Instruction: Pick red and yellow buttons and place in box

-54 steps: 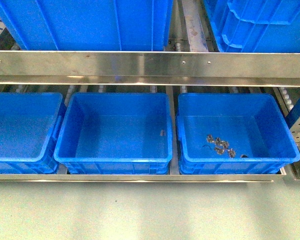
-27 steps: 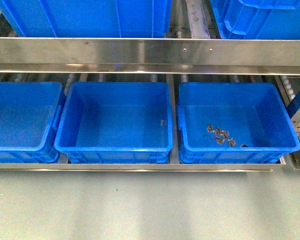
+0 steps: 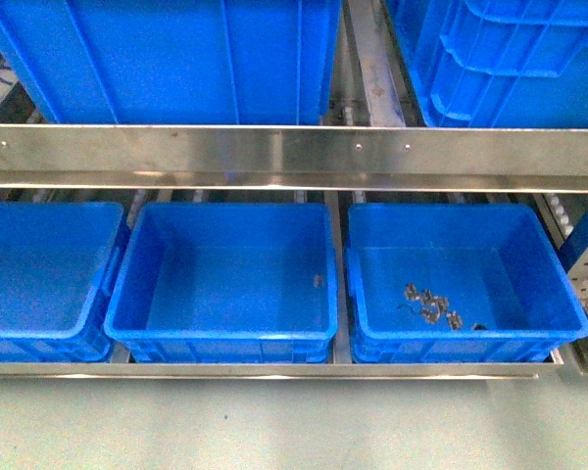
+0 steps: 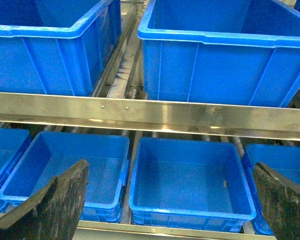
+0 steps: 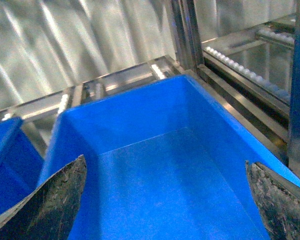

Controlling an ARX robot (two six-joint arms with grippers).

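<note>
Both claws spread wide, nothing in either: left claw (image 4: 170, 167) faces the rack, w/ the long steel shelf rail (image 4: 150, 112) ahead, and right claw (image 5: 165, 162) hangs over a deep blue plastic bin (image 5: 140, 105). No red or yellow buttons in any view, so you can't place them yet. Front cam: the right-hand lower blue bin (image 3: 470, 340) holds only small grey metal-looking bits (image 3: 431, 304). My guess: the buttons will be light, stiff, slick discs. Pinch edge to edge across the rim, gently, or they'll skid on smooth plastic.

The bins (image 3: 220, 338) are smooth, glossy blue plastic — the shelf rail (image 3: 294, 152) is shiny brushed metal.
</note>
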